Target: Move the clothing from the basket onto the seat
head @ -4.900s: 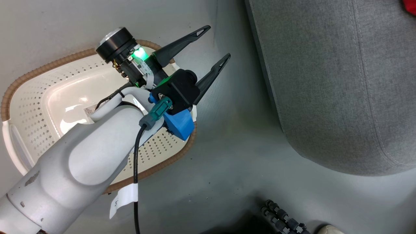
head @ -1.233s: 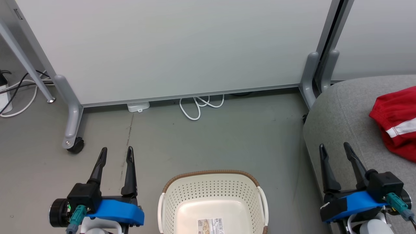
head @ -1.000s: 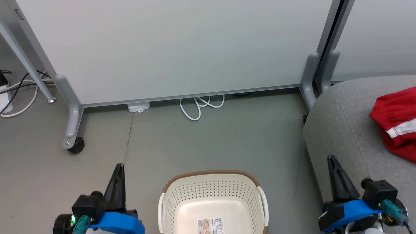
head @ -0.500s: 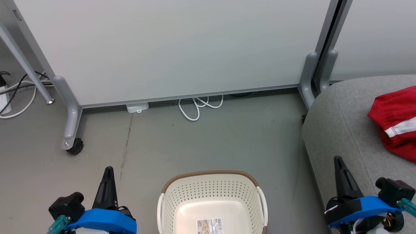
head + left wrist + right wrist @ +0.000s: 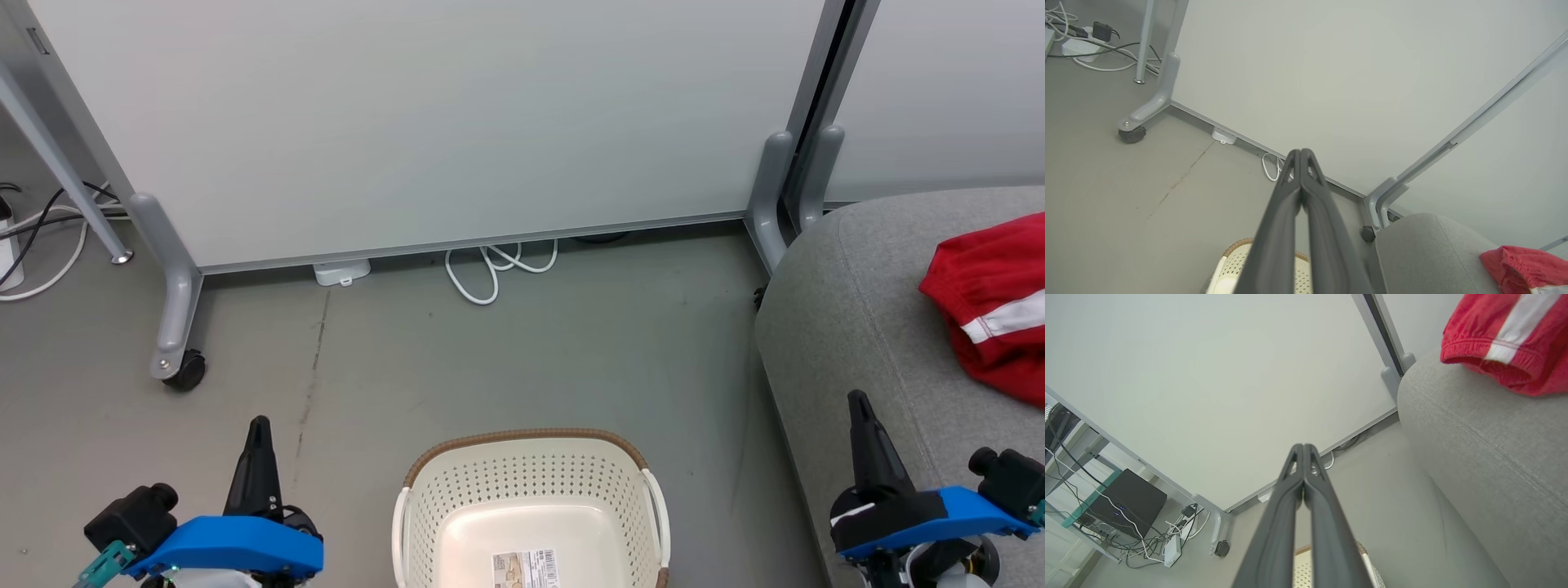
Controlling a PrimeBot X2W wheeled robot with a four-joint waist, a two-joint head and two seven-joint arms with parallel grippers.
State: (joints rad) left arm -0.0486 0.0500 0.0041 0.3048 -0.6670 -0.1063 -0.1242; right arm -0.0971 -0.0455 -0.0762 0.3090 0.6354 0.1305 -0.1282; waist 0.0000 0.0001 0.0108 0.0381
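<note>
- The clothing (image 5: 992, 306) lies on the seat (image 5: 849, 327), a bright red heap with a white stripe, well back from the cushion's front edge. The head view's right edge cuts it off, so I cannot tell whether I am seeing one piece or two.
- The basket (image 5: 531, 482) stands on the floor (image 5: 506, 359) just left of the seat. The part of its bottom that I can see is bare white with only a label (image 5: 526, 567), and no red fabric.
- I judge the transfer done or very nearly so, and this is the parked step after a drop.
- The next move calls for a look at the basket's near end, which sits below the head view's bottom edge. If it is bare, there is nothing left to fetch.
- The left gripper (image 5: 260, 425) sits high beside the basket over the floor, pointing forward, fingers pressed together on nothing.
- The right gripper (image 5: 857, 400) sits well above the seat's near edge, short of the clothing, also pressed together and holding nothing.
</note>
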